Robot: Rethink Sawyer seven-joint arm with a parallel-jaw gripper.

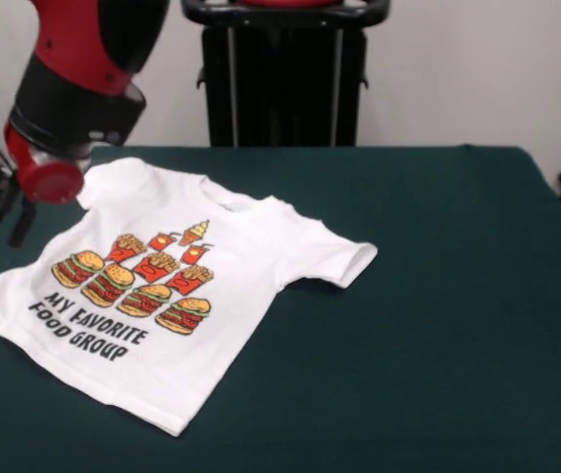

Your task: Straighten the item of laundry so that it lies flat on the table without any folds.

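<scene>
Counter: here's the big dark green counter, filling the frame from the wall right down to the near edge, bare cloth across its whole right half.
Pedestal: black pedestal stands dead centre at the far side, behind the counter's back edge.
Arm: red and black arm swings in from the upper left corner, its red end cap hanging just over the shirt's far-left sleeve.
Claw: open, though can't tell how far, and holding nothing, up above the counter; a black finger is visible from this front view, below the arm's red end cap.
T-shirt: the small white T-shirt lies print-up on the counter's left half, turned at an angle, collar toward the far side and hem toward the near-left.
Right-hand sleeve: this one looks bunched, edge curled up off the cloth.
Print: burgers, fries and drinks above black lettering "MY FAVORITE FOOD GROUP", all readable, body mostly smooth.
</scene>
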